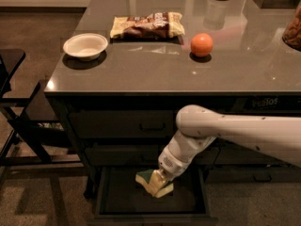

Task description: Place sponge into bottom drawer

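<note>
The gripper [162, 181] is hanging low over the open drawer [117, 199], its jaws pinching the sponge [148, 180] just above the dark floor, probably so it drops straight in.

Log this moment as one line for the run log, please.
stage: placing | gripper: shut on sponge, low over open bottom drawer | sponge: tilted, not yet released | countertop: bowl, snack bag, orange
</note>
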Motion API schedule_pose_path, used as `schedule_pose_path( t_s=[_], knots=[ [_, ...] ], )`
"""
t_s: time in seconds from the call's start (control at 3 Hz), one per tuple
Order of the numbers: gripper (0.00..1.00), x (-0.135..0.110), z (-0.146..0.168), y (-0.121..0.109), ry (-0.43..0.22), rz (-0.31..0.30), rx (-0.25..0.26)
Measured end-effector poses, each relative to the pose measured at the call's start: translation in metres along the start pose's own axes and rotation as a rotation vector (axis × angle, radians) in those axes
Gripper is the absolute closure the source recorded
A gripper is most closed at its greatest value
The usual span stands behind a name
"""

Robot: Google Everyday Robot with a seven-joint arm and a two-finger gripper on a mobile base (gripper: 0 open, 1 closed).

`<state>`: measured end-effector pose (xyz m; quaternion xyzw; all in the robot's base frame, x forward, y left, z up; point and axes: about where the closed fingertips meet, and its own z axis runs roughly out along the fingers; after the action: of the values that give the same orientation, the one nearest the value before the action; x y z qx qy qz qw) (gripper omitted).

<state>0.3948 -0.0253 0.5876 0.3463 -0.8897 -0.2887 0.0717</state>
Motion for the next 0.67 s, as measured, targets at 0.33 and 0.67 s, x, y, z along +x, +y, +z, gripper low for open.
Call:
schedule_pose_path(
  t_s=[0.33,0.67],
  knots=[
    [1.00,0.0077,0.0519,-0.0123,0.042,0.071,-0.055],
    [1.00,0.0077,0.0519,-0.0123,0.042,0.071,-0.055]
  ],
)
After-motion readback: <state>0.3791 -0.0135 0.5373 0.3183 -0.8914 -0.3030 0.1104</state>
